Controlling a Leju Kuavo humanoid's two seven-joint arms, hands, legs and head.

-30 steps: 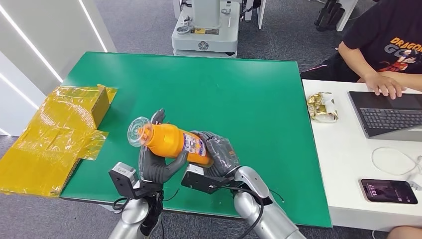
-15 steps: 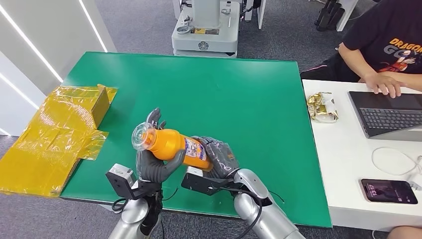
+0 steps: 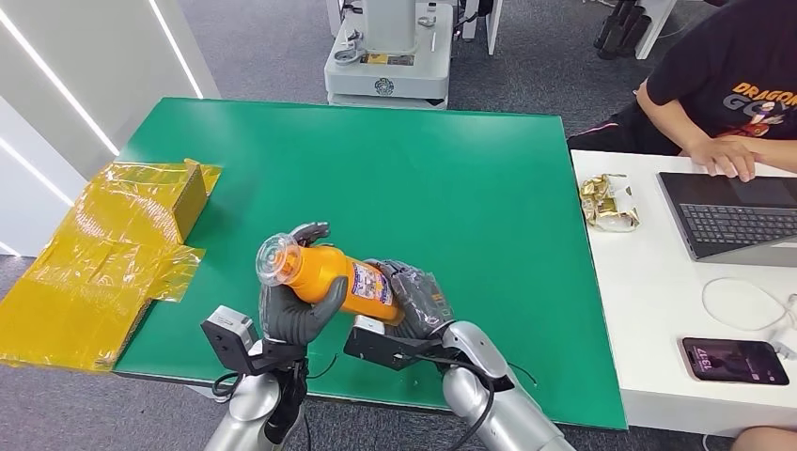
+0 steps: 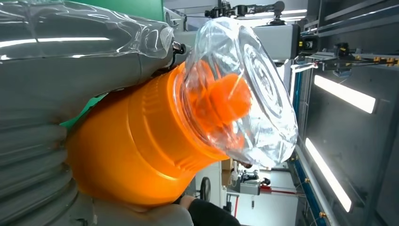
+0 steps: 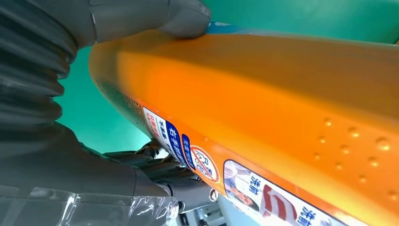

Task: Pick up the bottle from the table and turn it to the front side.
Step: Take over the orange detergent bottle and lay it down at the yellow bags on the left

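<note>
An orange bottle (image 3: 331,275) with a clear cap cover and a printed label lies tilted above the green table (image 3: 451,188), near its front edge. My left hand (image 3: 291,305) grips the bottle's upper part just below the cap, fingers curled over it. My right hand (image 3: 418,299) holds the lower, labelled end. In the left wrist view the bottle (image 4: 141,141) and its clear cap (image 4: 244,89) sit close against my left hand (image 4: 51,94). The right wrist view has the bottle's label side (image 5: 263,132) held in my right hand (image 5: 56,108).
Yellow taped cardboard (image 3: 103,254) lies at the table's left edge. A white desk (image 3: 658,310) to the right carries a laptop (image 3: 733,216), a phone (image 3: 735,361) and a snack packet (image 3: 609,202). A person (image 3: 724,94) sits there. A robot base (image 3: 390,56) stands beyond the table.
The left hand's fingers have curled down over the bottle near the cap. The bottle has shifted slightly right and down, with the cap end tipped a little higher.
</note>
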